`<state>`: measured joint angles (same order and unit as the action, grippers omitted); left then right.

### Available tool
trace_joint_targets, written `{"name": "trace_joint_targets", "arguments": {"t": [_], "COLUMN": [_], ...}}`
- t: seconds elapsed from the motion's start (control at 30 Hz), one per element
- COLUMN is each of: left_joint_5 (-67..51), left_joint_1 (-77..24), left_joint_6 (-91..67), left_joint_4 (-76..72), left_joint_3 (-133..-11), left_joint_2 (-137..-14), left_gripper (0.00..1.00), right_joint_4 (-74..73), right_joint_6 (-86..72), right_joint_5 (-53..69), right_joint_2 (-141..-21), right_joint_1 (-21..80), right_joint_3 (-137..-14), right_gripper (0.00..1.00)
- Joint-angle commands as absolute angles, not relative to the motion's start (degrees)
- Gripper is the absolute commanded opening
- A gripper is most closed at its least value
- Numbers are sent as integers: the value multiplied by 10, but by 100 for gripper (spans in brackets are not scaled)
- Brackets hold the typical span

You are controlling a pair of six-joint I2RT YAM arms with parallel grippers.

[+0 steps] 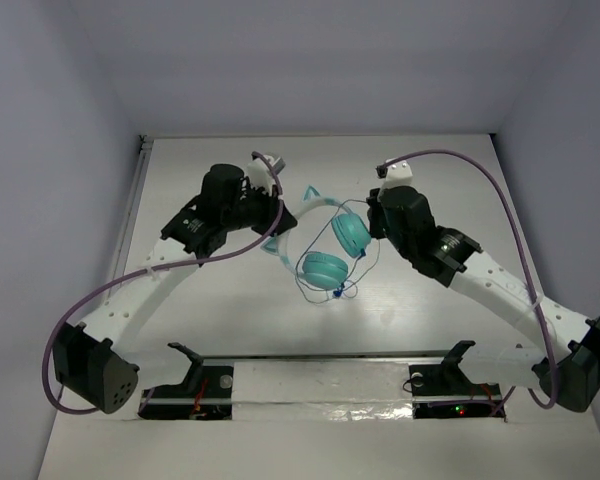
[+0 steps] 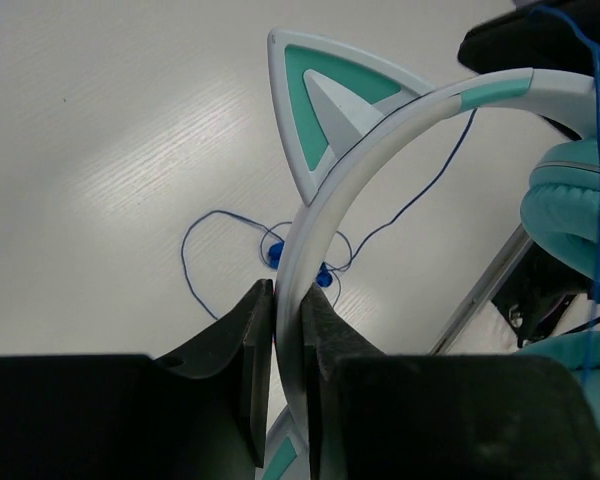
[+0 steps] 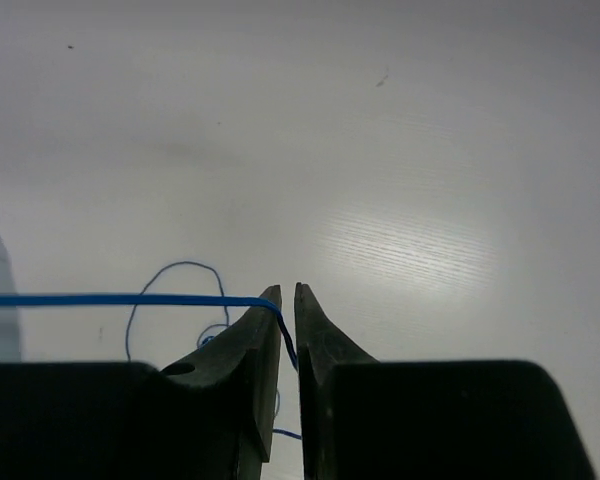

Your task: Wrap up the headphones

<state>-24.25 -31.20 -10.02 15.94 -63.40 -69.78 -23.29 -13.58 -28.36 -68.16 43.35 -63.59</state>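
Over the worktop [image 1: 230, 320] hang the headphones [image 1: 332, 248], headband [image 2: 380, 150] clamped in the left hand [image 2: 288, 295], cord [image 3: 100, 299] pinched in the right hand [image 3: 286, 292]. Loose loops lie below, so wrapping looks barely begun.

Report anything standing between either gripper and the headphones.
Nothing visible does. The left gripper clamps the headband of the headphones, and the right gripper pinches their blue cord.
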Motion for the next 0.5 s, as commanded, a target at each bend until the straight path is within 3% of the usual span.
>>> {"name": "trace_joint_targets", "arguments": {"t": [0.0,0.2,0.3,0.47], "left_joint_5": [-317,-351,-367,-390], "left_joint_1": [-283,-240,-226,-221], "left_joint_6": [-137,-141,-154,-169], "left_joint_4": [91,104,98,97], "left_joint_3": [-688,-708,-721,-750], "left_joint_2": [-660,-658,-660,-665], "left_gripper": [0,0,0,0], "right_joint_4": [-121,-14,53,130], "right_joint_6": [-157,-156,-154,-156], "right_joint_5": [-210,-114,-70,-62], "right_joint_2": [-653,-621,-621,-659], "right_joint_1": [412,395,395,389], "right_joint_3": [-605,-544,-517,-502], "right_gripper": [17,23,36,42]}}
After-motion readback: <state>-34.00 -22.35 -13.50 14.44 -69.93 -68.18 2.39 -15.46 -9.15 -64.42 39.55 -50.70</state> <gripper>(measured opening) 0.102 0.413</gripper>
